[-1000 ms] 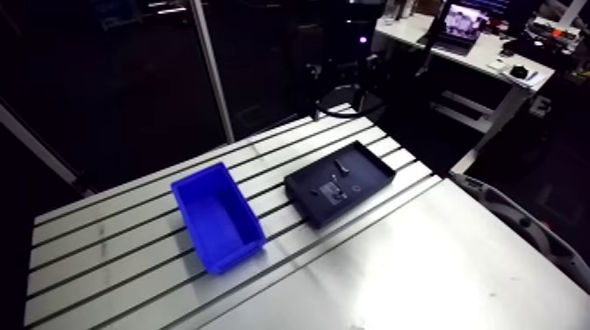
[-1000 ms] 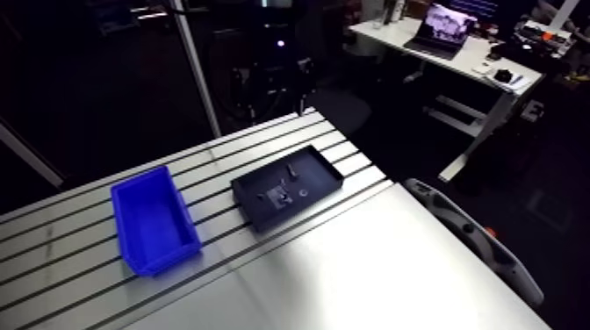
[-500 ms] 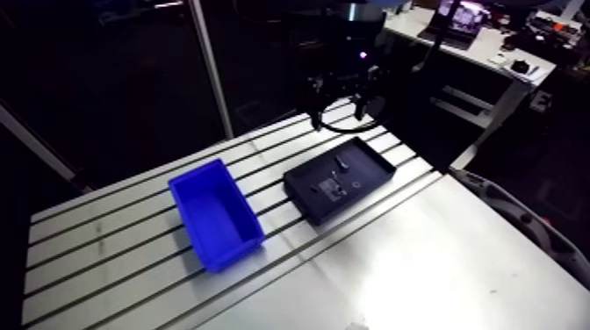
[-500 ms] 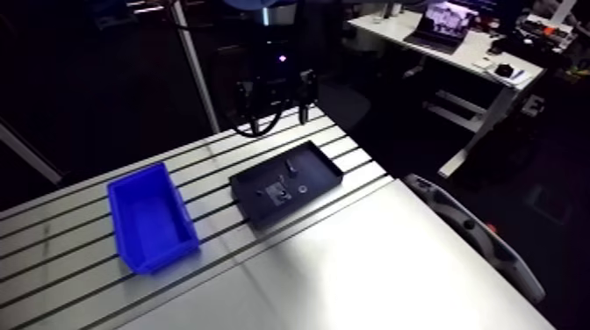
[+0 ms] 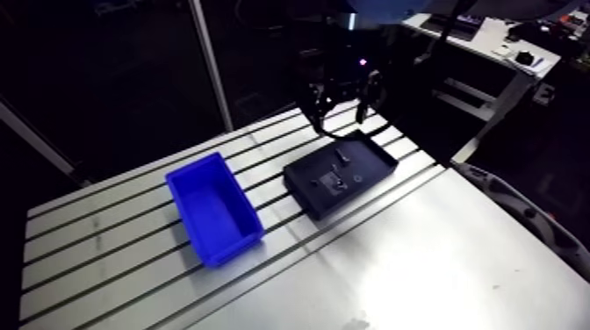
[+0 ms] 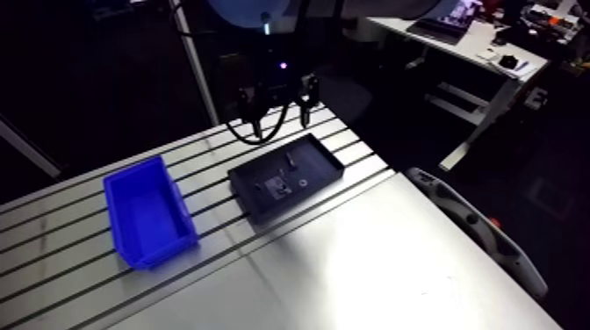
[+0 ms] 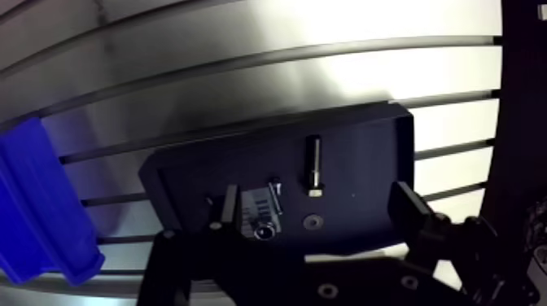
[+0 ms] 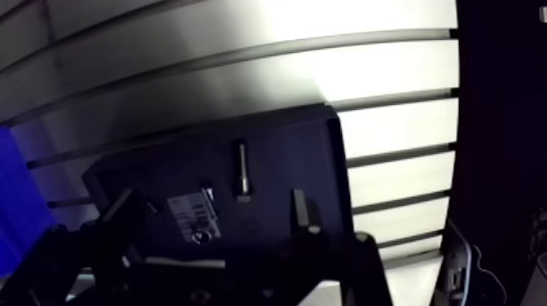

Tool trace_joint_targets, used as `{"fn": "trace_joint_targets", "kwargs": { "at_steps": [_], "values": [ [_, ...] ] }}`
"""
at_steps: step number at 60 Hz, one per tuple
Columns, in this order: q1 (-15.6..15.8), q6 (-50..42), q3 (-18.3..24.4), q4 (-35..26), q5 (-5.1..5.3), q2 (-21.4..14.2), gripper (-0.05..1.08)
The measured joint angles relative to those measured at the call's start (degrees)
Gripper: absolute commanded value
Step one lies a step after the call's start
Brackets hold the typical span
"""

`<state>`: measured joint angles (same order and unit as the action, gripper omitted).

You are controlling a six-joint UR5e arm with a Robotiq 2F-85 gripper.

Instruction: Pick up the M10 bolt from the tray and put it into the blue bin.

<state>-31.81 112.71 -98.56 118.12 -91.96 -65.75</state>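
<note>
Arm view: the slotted aluminium table [image 5: 105,237] is carrying a blue bin [image 5: 213,206] and, at the bin's three o'clock and a little apart, a black tray [image 5: 307,180]. The M10 bolt [image 5: 342,156] is lying inside the tray, in its far half, small and dim here. The gripper [image 5: 339,112] is hanging over the tray's far rim, at about twelve o'clock of the bolt. Against the earlier pictures it is coming down out of the dark behind the table and standing closer to the tray, while bin, tray and bolt are keeping their places. Wrist view: the fingers [image 7: 405,205] are standing wide apart, holding nothing. The bolt is lying flat on the tray floor at the gripper's twelve o'clock, about midway between the finger lines, its head seemingly toward the gripper. A flat label with small hardware on it and a ring-shaped washer or nut [image 7: 312,221] are lying nearer the gripper, the ring just short of the bolt's head. The bin is showing at the gripper's nine o'clock. Judgement: the approach is proceeding, the grasp is not yet made, and the ring is posing the likeliest snag.
</note>
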Motion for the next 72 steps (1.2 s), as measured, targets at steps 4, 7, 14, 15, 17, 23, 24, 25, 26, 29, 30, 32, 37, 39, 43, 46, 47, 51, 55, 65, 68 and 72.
{"fn": "trace_joint_targets", "kwargs": {
  "at_steps": [4, 7, 14, 15, 17, 23, 24, 25, 26, 29, 30, 32, 37, 39, 43, 46, 47, 51, 55, 65, 68, 72],
  "values": [
    [-0.1, -0.1, -0.1, 0.1, 0.01, 0.2, 0.14],
    [-0.2, -0.1, -0.1, 0.2, 0.02, 0.4, 0.16],
    [-0.4, -0.4, -0.3, 0.6, 0.03, 0.9, 0.25],
    [-0.5, -0.4, -0.4, 0.7, 0.02, 1.0, 0.25],
    [-0.5, -0.4, -0.5, 0.8, 0.02, 1.1, 0.26],
    [-0.8, -0.5, -0.8, 1.1, 0.02, 1.2, 0.32],
    [-0.8, -0.5, -0.9, 1.2, 0.03, 1.3, 0.32],
    [-0.8, -0.5, -1.0, 1.2, 0.03, 1.3, 0.34],
    [-0.9, -0.5, -1.0, 1.2, 0.03, 1.3, 0.34],
    [-1.0, -0.5, -1.2, 1.3, 0.04, 1.4, 0.37],
    [-1.0, -0.5, -1.2, 1.3, 0.05, 1.4, 0.39],
    [-1.1, -0.5, -1.3, 1.4, 0.05, 1.4, 0.41],
    [-1.1, -0.5, -1.4, 1.5, 0.06, 1.6, 0.51],
    [-1.2, -0.5, -1.5, 1.6, 0.07, 2.0, 0.53],
    [-1.2, -0.5, -1.5, 1.7, 0.07, 2.2, 0.57],
    [-1.2, -0.5, -1.5, 1.8, 0.07, 2.4, 0.57],
    [-1.2, -0.5, -1.5, 1.8, 0.07, 2.5, 0.57],
    [-1.2, -0.5, -1.5, 1.9, 0.08, 2.8, 0.58],
    [-1.2, -0.4, -1.5, 1.9, 0.07, 3.1, 0.58],
    [-1.2, -0.3, -1.5, 2.0, 0.07, 3.6, 0.58],
    [-1.2, -0.2, -1.5, 2.0, 0.07, 3.7, 0.58],
    [-1.3, -0.2, -1.5, 2.0, 0.07, 3.8, 0.58]
  ]
}}
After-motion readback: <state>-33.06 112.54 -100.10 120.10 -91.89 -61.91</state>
